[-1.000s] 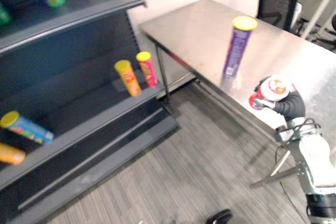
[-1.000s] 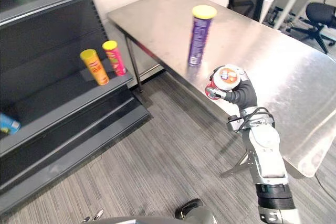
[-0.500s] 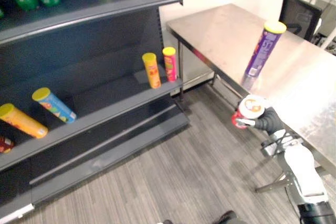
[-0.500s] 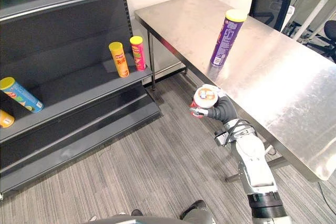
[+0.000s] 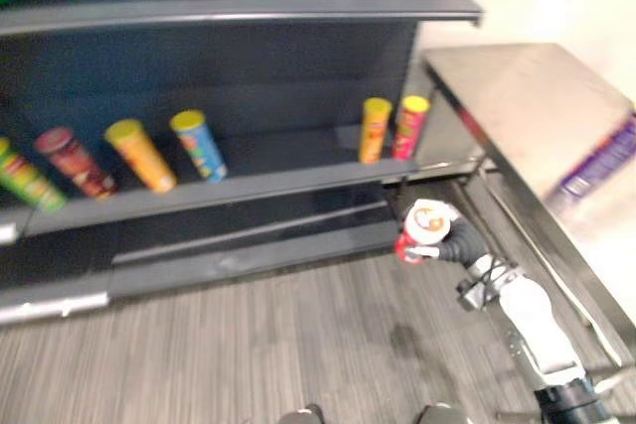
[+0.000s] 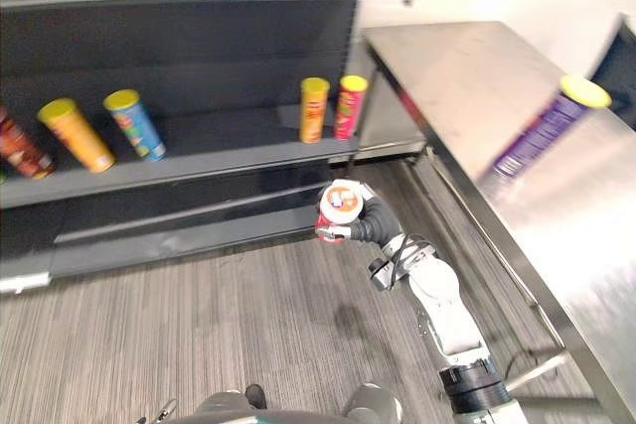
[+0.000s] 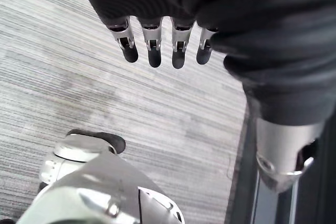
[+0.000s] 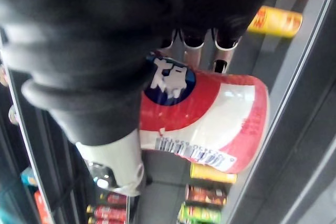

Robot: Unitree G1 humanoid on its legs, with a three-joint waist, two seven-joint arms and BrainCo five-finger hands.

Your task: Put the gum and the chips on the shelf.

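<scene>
1. Left eye view. The right hand (image 5: 460, 244) is clasped round the gum tub (image 5: 422, 229), which it carries above the floor (image 5: 238, 345). The tub's lid is uppermost and its long axis is close to upright. The shelf (image 5: 288, 168) lies just far of the tub, and the bare stretch of its middle board is far and to the left.
2. Right eye view. A yellow can (image 6: 314, 109) and a pink can (image 6: 350, 105) stand on that board, straight beyond the tub. The purple chips can (image 6: 535, 134) stands on the table (image 6: 447, 67), well to the right of the hand. The right arm is judged the nearer to both the can and the shelf.
3. Left wrist view. The left hand (image 7: 154, 51) hangs over the floor with its fingers straight and loose, holding nothing.
4. Right wrist view. The fingers wrap the tub's red-and-white wall, and shelved cans show past it, so the placing move runs forward along the hand.
</scene>
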